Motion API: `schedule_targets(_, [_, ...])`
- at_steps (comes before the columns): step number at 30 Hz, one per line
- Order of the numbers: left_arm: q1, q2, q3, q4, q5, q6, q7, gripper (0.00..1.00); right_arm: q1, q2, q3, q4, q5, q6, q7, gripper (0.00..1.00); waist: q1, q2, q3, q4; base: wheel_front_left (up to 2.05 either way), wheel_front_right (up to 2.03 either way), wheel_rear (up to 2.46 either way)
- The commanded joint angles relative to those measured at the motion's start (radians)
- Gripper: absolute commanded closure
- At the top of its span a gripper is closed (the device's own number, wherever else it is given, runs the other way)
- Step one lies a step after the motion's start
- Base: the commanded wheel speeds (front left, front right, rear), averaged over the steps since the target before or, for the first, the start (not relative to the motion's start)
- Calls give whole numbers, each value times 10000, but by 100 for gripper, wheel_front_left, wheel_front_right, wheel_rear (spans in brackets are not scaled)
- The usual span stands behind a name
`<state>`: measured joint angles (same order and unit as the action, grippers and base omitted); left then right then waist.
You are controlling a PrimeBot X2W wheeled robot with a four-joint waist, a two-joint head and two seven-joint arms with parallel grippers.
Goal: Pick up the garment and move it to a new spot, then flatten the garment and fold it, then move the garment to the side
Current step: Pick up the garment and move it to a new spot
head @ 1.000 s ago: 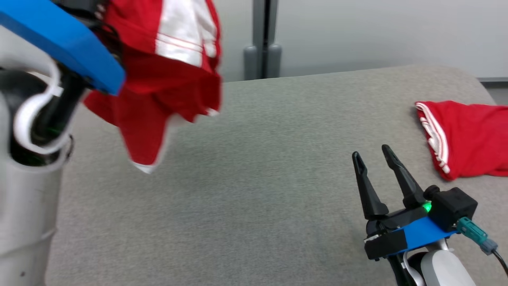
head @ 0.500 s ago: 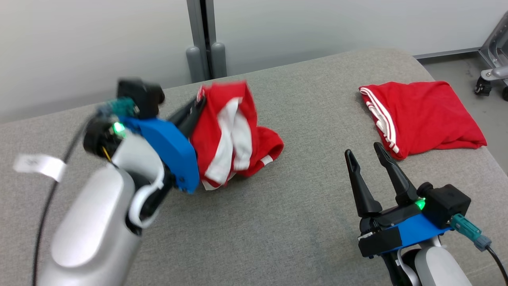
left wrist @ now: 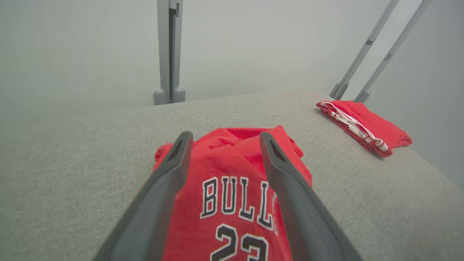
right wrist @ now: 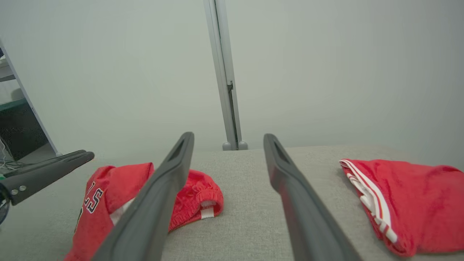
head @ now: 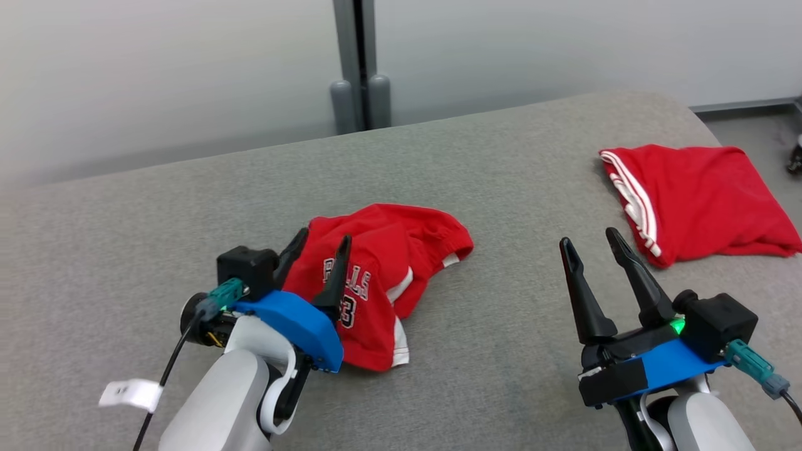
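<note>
The garment [head: 401, 250] is a red pair of shorts with white trim and black lettering, lying crumpled on the grey table [head: 501, 156] left of centre. My left gripper [head: 324, 237] stands open at its near left edge, fingers spread over the cloth and holding nothing. In the left wrist view the garment [left wrist: 232, 159] lies between and beyond the open left gripper [left wrist: 225, 135]. My right gripper [head: 588, 236] is open and empty at the lower right, well apart from the garment. The right wrist view has the garment [right wrist: 119, 177] at left, past the right gripper [right wrist: 228, 135].
A second red garment [head: 702, 200] with white stripes lies folded at the table's far right edge, also visible from the wrists [left wrist: 362, 123] [right wrist: 409, 192]. A grey post [head: 360, 62] stands behind the table. A white tag [head: 130, 393] hangs from the left arm's cable.
The left gripper carried the garment down from the air, then opened; the garment now lies loose on the table. The head camera shifted meanwhile. The right gripper moved only slightly.
</note>
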<state>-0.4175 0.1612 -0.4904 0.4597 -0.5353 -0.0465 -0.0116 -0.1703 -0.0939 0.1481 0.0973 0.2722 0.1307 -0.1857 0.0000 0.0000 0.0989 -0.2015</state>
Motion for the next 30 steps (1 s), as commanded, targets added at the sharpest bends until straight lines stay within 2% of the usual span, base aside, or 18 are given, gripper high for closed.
schedule_targets(1, [143, 46, 115, -51, 29, -41, -342, 0, 128, -39, -48, -39, -80, 1, 42, 0, 0, 0, -8, 132, 0, 0, 0])
schedule_targets(6, [636, 244, 345, -367, 215, 65, -1792, 0, 368, -65, -217, -68, -59, 1, 129, 0, 0, 0, -234, 655, 0, 0, 0])
schedule_targets(10, [1244, 503, 768, -825, 300, 343, -2326, 0, 558, -55, -342, -124, -71, 1, 206, 0, 0, 0, -413, 1000, 0, 0, 0])
schedule_targets(19, [2703, 1033, 1805, -1647, 336, 1093, -2533, 0, 1173, 40, -765, 27, -64, 1, 385, 0, 0, 0, -795, 1533, 0, 0, 0])
schedule_targets(30, [3589, 1518, 2422, -2218, 289, 1175, -2540, 0, 1624, 217, -1128, 510, 66, 1, 379, 0, 0, 0, -902, 1741, 0, 0, 0])
